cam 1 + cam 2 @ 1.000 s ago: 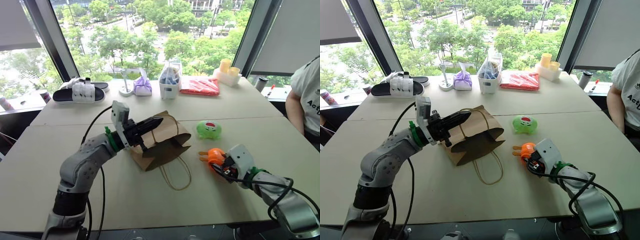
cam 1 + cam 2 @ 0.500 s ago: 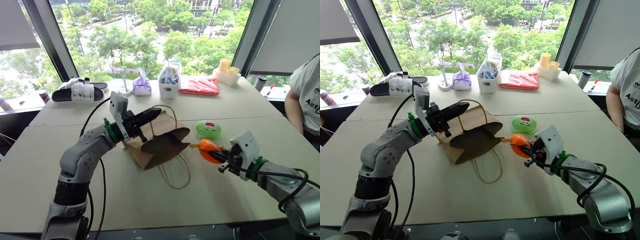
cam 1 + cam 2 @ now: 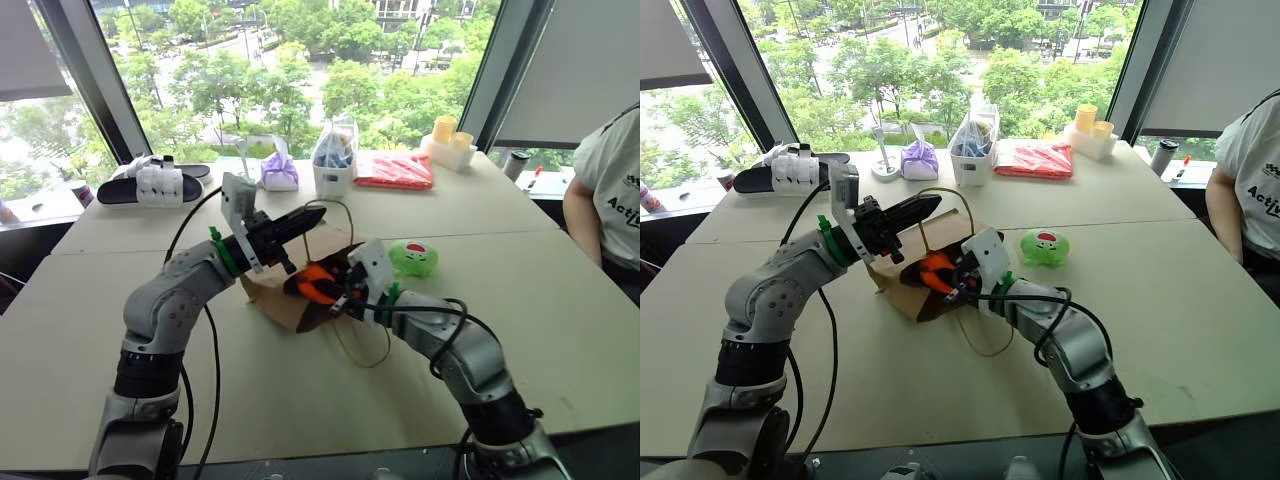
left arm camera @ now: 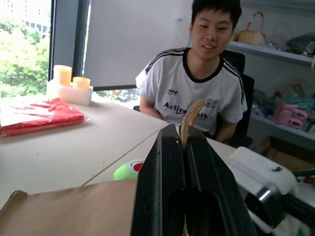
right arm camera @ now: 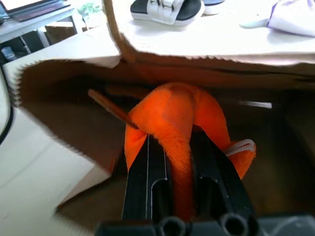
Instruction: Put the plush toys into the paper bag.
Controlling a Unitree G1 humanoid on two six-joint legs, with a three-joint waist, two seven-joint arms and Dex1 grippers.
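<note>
While the paper bag's (image 3: 290,290) handle (image 4: 189,114) is pinched by the left gripper (image 3: 318,213), the orange toy (image 5: 172,118) is clamped by the right gripper (image 5: 178,147), seemingly inside the mouth, its far side hidden.

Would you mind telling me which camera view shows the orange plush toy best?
The right wrist view: the orange plush toy sits close up, pinched between the right gripper jaws inside the paper bag mouth. Both eye views show it small, at the bag's opening.

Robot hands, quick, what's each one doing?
Left gripper: shut on the paper bag's handle.
Right gripper: shut on the orange plush toy.
</note>
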